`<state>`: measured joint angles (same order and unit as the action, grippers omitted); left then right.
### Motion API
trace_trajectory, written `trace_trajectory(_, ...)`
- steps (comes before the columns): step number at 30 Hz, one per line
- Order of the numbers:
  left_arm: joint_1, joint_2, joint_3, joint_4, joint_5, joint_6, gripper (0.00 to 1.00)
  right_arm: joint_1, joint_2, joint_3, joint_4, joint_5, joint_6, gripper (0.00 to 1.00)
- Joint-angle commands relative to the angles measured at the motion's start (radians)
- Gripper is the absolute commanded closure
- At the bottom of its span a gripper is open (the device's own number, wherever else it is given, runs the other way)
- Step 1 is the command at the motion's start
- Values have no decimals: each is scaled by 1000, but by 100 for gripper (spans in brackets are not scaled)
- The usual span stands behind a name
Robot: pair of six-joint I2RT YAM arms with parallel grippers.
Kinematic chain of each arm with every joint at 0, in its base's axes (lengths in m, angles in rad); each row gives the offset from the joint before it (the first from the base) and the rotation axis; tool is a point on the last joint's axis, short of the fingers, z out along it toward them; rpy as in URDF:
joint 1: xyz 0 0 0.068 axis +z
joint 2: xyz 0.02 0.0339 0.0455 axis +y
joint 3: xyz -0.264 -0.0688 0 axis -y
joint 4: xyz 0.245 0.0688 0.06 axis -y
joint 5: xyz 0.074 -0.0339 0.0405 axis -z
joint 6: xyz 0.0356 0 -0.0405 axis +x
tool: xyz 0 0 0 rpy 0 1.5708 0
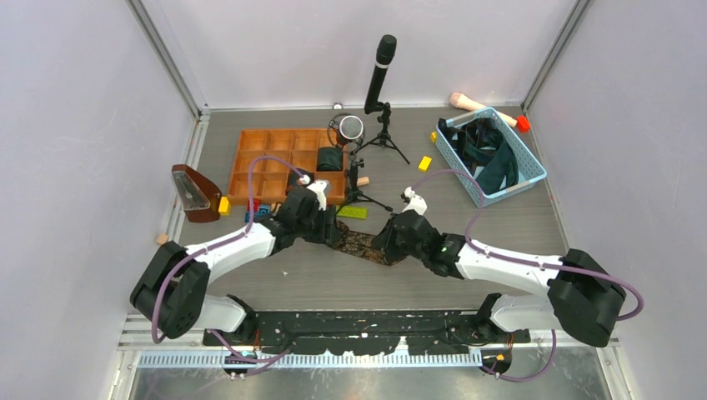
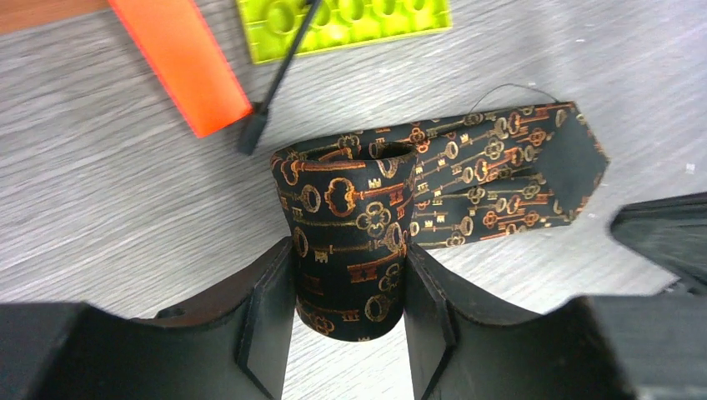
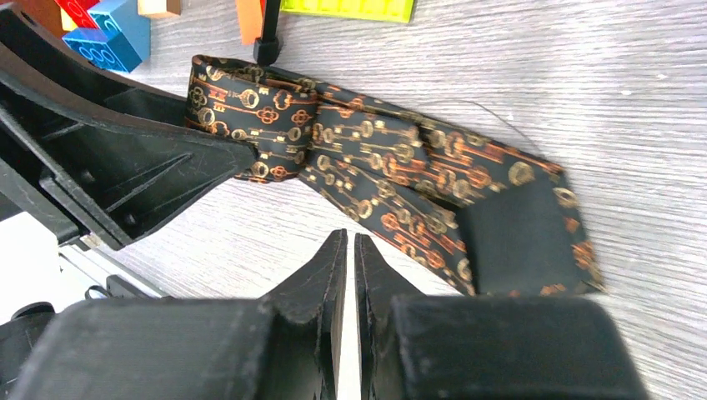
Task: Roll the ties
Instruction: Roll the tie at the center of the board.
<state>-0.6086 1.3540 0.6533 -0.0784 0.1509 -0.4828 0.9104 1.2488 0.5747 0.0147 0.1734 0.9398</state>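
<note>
Top view: black key-patterned fabric necktie (image 1: 360, 244) lies on the grey bench (image 1: 333, 283) at frame centre.
Left wrist: left tool (image 2: 350, 283) clamps the tie's half-formed coil.
Right wrist: right tool (image 3: 343, 250) is nearly closed and empty.
Rolling looks underway; next, wind in the flat tail.

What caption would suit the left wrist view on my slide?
Left tool grips the rolled end of a key-patterned tie; its loose tail lies flat on the grey table.

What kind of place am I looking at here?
Probably a robotics test booth: blank walls box in a grey table, the left arm and right arm flank one patterned tie, a microphone stands by.
</note>
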Motion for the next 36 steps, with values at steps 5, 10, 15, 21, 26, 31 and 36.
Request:
trace_trajectory(5,-47,-27,106,-230,-317,82,52,4,-90,-27,-61,123,-7,86)
trace_trajectory(10,-102,-14,163,-316,-481,96,52,4,-106,-35,-64,144,5,85)
trace_trajectory(15,-156,40,224,-387,-596,111,53,4,-116,-35,-70,156,10,84)
trace_trajectory(21,-227,110,274,-440,-705,124,53,2,-130,-36,-84,166,11,85)
trace_trajectory(26,-267,167,312,-483,-783,130,54,2,-145,-39,-92,176,15,84)
trace_trajectory(31,-302,225,347,-514,-836,129,54,2,-165,-41,-108,189,17,84)
trace_trajectory(36,-345,292,396,-568,-899,109,54,2,-203,-55,-130,217,24,84)
